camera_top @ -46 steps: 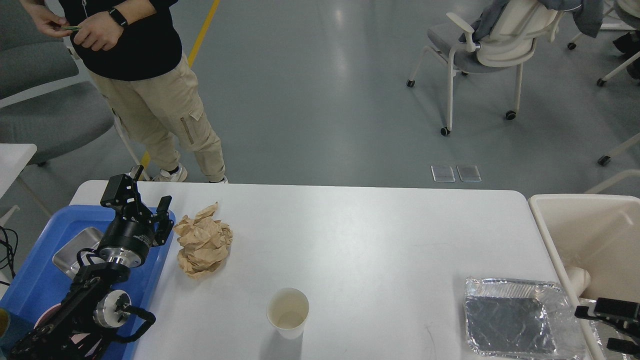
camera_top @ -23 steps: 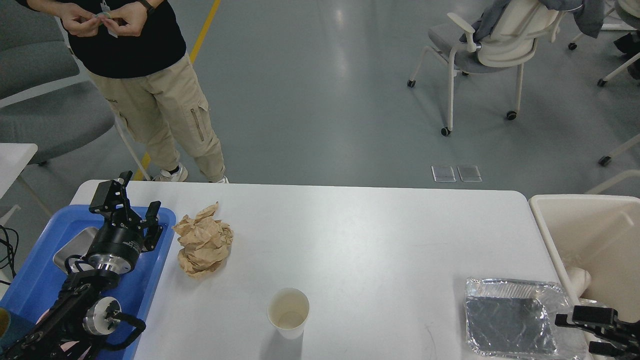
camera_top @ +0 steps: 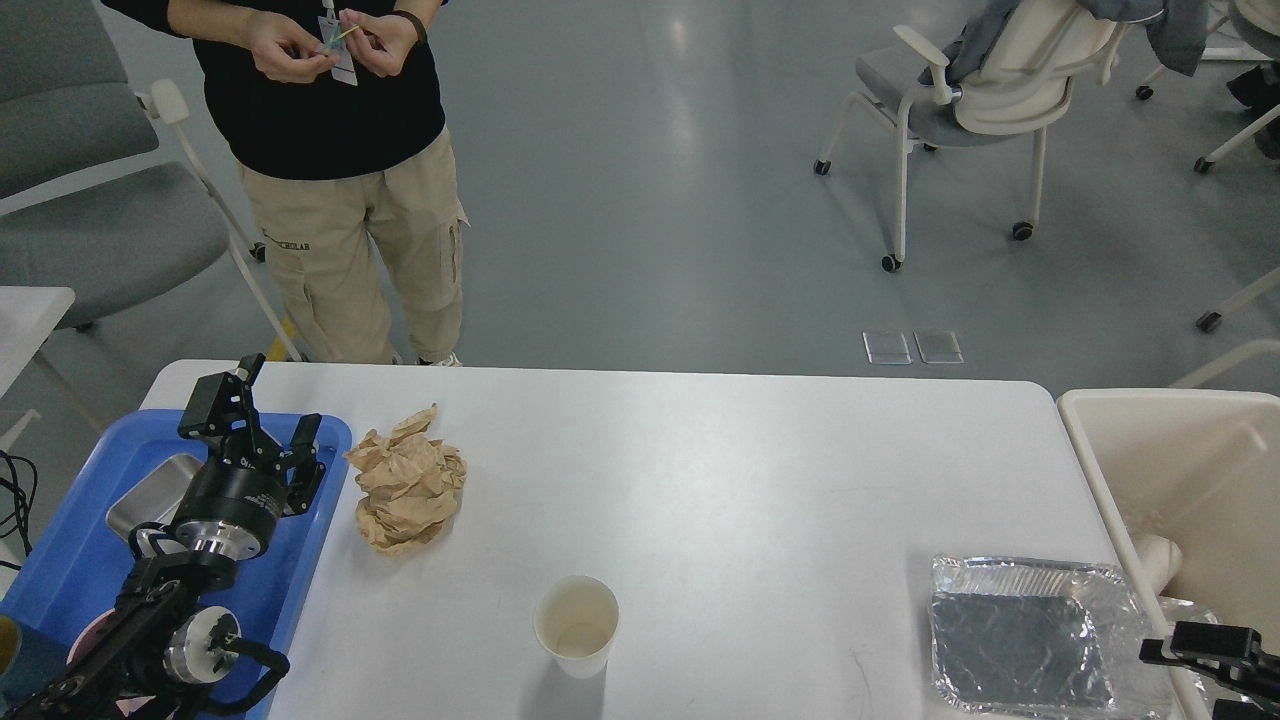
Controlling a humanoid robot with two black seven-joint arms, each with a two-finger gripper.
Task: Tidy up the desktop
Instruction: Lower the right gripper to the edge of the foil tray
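Observation:
The white desktop (camera_top: 700, 480) fills the lower part of the head view. On it lie a crumpled brown paper wad (camera_top: 405, 490) at the left, an upright empty paper cup (camera_top: 575, 625) at the front centre, and an empty foil tray (camera_top: 1035, 640) at the front right. My left gripper (camera_top: 260, 425) is open and empty above the blue tray (camera_top: 60, 570), just left of the paper wad. My right gripper (camera_top: 1195, 678) is at the bottom right corner beside the foil tray, partly cut off, with its fingers apart and nothing between them.
A small metal dish (camera_top: 150, 495) lies in the blue tray. A beige bin (camera_top: 1180, 470) stands past the table's right edge. A person (camera_top: 340, 180) stands at the far left edge. Wheeled chairs (camera_top: 960, 90) stand on the floor beyond.
My left gripper has drawn back left, further over the blue tray and away from the paper wad. My right gripper shifted left, then back right and lower. The person stepped right.

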